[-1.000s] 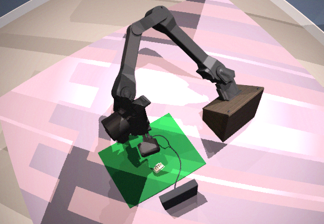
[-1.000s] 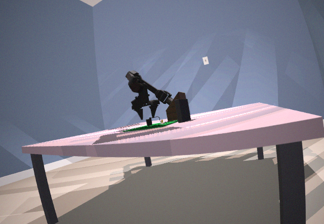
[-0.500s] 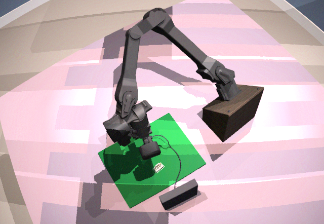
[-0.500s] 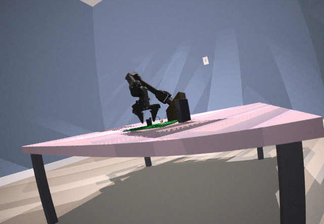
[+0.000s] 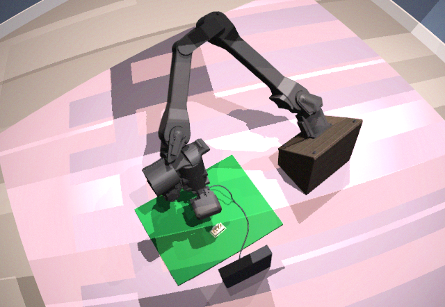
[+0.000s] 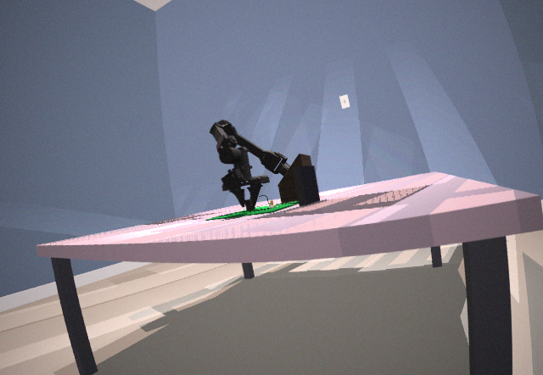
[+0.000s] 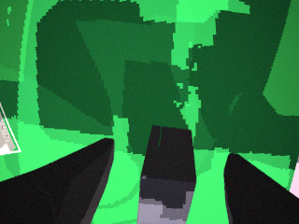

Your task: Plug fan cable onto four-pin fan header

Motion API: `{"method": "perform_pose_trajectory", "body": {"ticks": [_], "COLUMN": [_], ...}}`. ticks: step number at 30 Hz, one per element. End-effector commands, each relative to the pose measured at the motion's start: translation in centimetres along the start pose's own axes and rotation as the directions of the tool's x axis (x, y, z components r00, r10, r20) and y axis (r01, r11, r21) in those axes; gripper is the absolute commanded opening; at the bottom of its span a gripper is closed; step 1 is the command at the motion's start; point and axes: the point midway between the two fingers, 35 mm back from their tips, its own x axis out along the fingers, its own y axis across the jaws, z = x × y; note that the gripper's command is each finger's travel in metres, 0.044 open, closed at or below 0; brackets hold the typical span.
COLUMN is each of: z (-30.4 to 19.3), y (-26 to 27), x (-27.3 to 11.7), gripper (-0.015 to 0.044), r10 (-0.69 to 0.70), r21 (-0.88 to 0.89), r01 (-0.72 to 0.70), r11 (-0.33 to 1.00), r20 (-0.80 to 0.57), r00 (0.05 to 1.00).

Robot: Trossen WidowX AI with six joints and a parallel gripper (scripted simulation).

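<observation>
The fan's plug (image 7: 168, 154), a dark block with a grey lower part, stands between my fingers in the wrist view. My gripper (image 7: 171, 156) (image 6: 246, 207) is partly open, low over the green board (image 5: 255, 206) (image 7: 51, 142), with a gap between the plug and each finger. In the top view the arm hides the plug and fingertips. The white four-pin header (image 5: 217, 230) (image 6: 271, 203) sits on the board beside the gripper; only its edge shows at the left of the wrist view. The thin dark cable (image 5: 247, 221) loops across the board to the black fan (image 5: 247, 266).
The fan stands just off the board's edge, on the header's side. The arm's wooden base block (image 5: 330, 156) (image 6: 288, 186) stands on the pink table (image 6: 175, 248) beyond another side of the board. The cable arcs around the header at some distance.
</observation>
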Motion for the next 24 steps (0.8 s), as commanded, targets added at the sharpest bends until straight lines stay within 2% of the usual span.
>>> {"method": "perform_pose_trajectory", "body": {"ticks": [1, 6, 9, 11, 14, 19, 24], "z": [0.0, 0.0, 0.0, 0.1, 0.0, 0.0, 0.0], "y": [0.0, 0.0, 0.0, 0.1, 0.1, 0.3, 0.7], "x": [0.0, 0.0, 0.0, -1.1, -4.7, -4.9, -4.9], "gripper": [0.0151, 0.002, 0.0, 0.0, 0.0, 0.0, 0.0], "r10": [0.0, 0.0, 0.0, 0.001, -0.003, -0.003, -0.002], "r21": [0.001, 0.001, 0.001, -0.001, -0.009, -0.015, -0.165], "r01": [0.0, 0.0, 0.0, -0.001, 0.003, 0.003, 0.002], "r11": [1.0, 1.0, 1.0, 1.0, 1.0, 1.0, 0.986], "r20": [0.0, 0.0, 0.0, -0.001, -0.003, -0.003, -0.003], "r00": [1.0, 1.0, 1.0, 1.0, 1.0, 1.0, 1.0]}}
